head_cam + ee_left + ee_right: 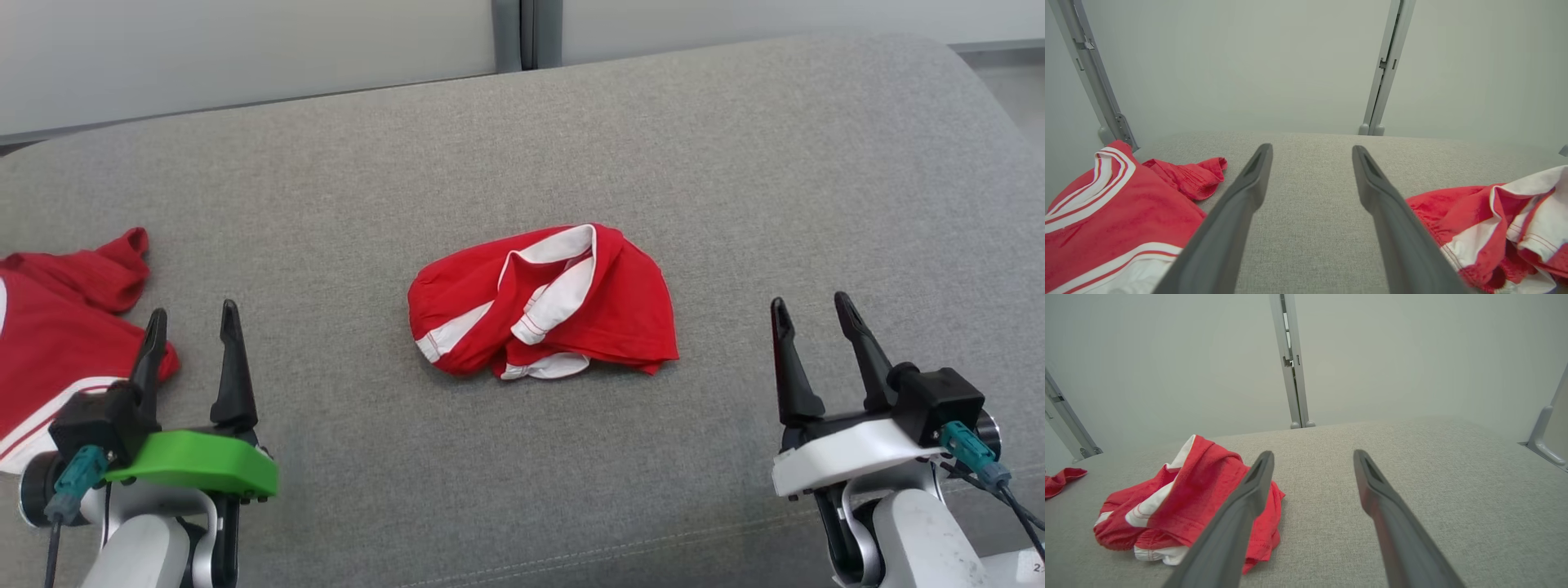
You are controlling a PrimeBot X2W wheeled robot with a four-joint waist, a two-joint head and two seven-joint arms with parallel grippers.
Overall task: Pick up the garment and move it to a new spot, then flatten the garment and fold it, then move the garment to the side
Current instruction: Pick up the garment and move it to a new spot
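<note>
We find the garment (543,302), red with white bands, lying in a crumpled heap near the middle of the grey cushion (571,139). It sits between our two grippers and a little farther out than their fingertips. It is bunched so tightly that we cannot make out its shape or which part is which. Folds hide much of the white trim, and a white edge pokes out from under its near side.

Our left gripper (193,310) is at the near left, its two dark fingers spread apart with nothing between them. Our right gripper (810,300) is at the near right, fingers likewise parted and empty. Neither touches the heap.

In the right wrist view one finger covers the heap's near right edge. In the left wrist view the frame cuts the heap off at the right.

A second red piece of clothing (57,343) with white stripes lies at the cushion's left edge, cut off by the frame. Our left gripper's outer finger overlaps it in the head view, and we cannot tell whether they touch.
</note>
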